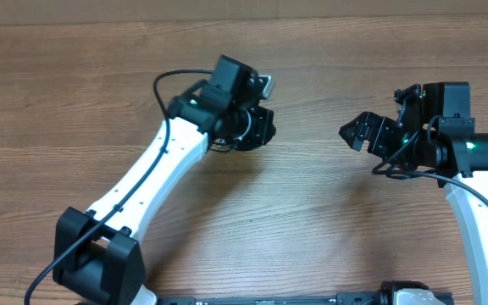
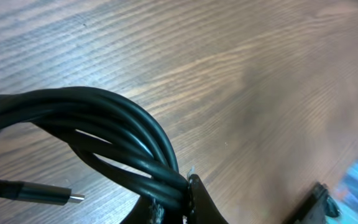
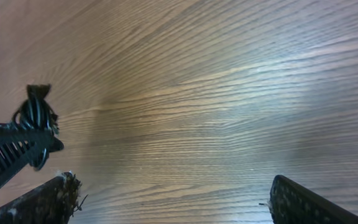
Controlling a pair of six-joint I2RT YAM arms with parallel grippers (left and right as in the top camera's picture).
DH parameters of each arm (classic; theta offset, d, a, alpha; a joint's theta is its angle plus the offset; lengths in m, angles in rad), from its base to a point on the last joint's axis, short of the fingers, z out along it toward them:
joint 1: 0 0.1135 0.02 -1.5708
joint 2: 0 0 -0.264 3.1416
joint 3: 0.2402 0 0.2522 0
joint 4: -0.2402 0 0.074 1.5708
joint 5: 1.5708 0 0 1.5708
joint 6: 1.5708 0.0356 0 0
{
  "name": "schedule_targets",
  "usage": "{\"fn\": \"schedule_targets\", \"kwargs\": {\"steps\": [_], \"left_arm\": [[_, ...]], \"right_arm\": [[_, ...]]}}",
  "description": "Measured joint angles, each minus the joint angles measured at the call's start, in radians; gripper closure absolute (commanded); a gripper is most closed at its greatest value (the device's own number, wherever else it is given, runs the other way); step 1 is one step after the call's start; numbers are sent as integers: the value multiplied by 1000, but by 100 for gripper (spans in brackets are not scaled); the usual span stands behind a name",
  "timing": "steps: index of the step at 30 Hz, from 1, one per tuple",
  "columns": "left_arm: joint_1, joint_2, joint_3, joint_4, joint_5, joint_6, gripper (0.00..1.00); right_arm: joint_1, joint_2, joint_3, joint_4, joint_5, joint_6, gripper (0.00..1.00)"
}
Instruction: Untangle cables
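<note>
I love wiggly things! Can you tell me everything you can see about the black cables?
The cables are several thin, smooth, shiny black cords, rubbery-looking, bunched side by side into one arching loop. One loose end carries a black plug with a small silvery tip. The left gripper has its jaws shut on the bunch, over the wooden table.

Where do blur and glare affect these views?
Overhead: evenly lit, sharp except for the moving left arm, no glare on the table. Left wrist: the cables sit close, with glossy highlights; the far right corner blurs. Right wrist: a pale sheen crosses the table; the right gripper is soft, the left gripper a dark silhouette.
</note>
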Motion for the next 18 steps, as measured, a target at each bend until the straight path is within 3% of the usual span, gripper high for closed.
{"fn": "schedule_targets", "kwargs": {"steps": [11, 18], "left_arm": [[108, 0, 0, -46, 388, 232, 96], [145, 0, 0, -44, 546, 266, 96]], "right_arm": [[0, 0, 0, 34, -103, 0, 9], [13, 0, 0, 106, -254, 0, 14]]}}
